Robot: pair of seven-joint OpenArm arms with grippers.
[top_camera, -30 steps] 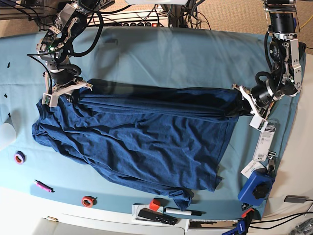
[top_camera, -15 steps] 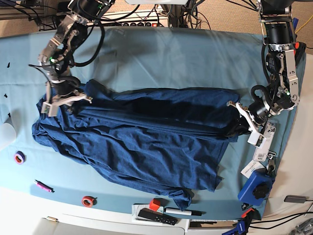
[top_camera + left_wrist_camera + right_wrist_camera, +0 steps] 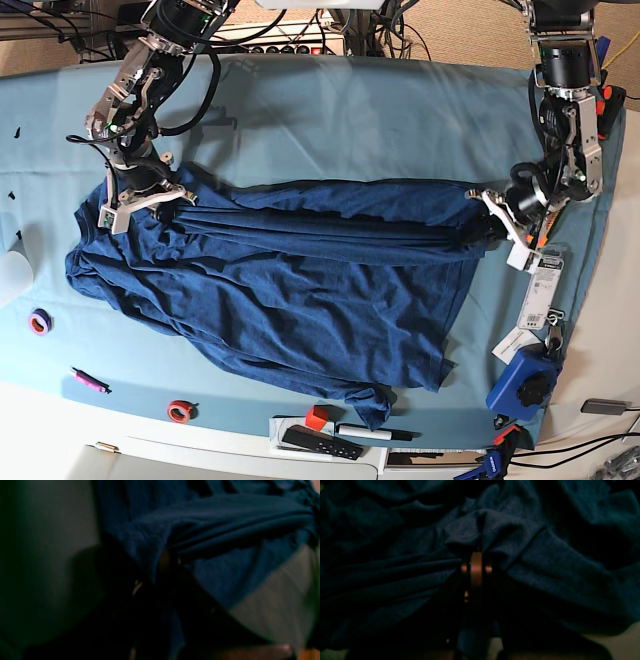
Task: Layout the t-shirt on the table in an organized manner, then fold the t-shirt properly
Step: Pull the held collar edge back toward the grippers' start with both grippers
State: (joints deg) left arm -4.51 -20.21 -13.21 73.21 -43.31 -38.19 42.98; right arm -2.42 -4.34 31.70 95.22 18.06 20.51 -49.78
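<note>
The dark navy t-shirt (image 3: 290,290) lies wrinkled across the teal table (image 3: 350,120), its upper edge pulled into a taut, creased band between my two grippers. My left gripper (image 3: 492,222), on the base view's right, is shut on the t-shirt's right end; in the left wrist view the fabric (image 3: 225,530) bunches at the closed jaws. My right gripper (image 3: 150,200), on the base view's left, is shut on the t-shirt's upper left corner, and the right wrist view shows cloth (image 3: 520,555) pinched between the fingers (image 3: 476,570). A sleeve end (image 3: 375,405) trails toward the front edge.
Near the front edge lie a purple tape roll (image 3: 39,321), a pink marker (image 3: 88,380), a red ring (image 3: 180,410), a red block (image 3: 316,417), a black remote (image 3: 320,442) and a pen (image 3: 375,433). A blue clamp (image 3: 522,385) and paper tags (image 3: 541,290) sit at the right edge.
Both grippers moved down a little with the shirt's upper edge; the edge between them is still stretched taut.
</note>
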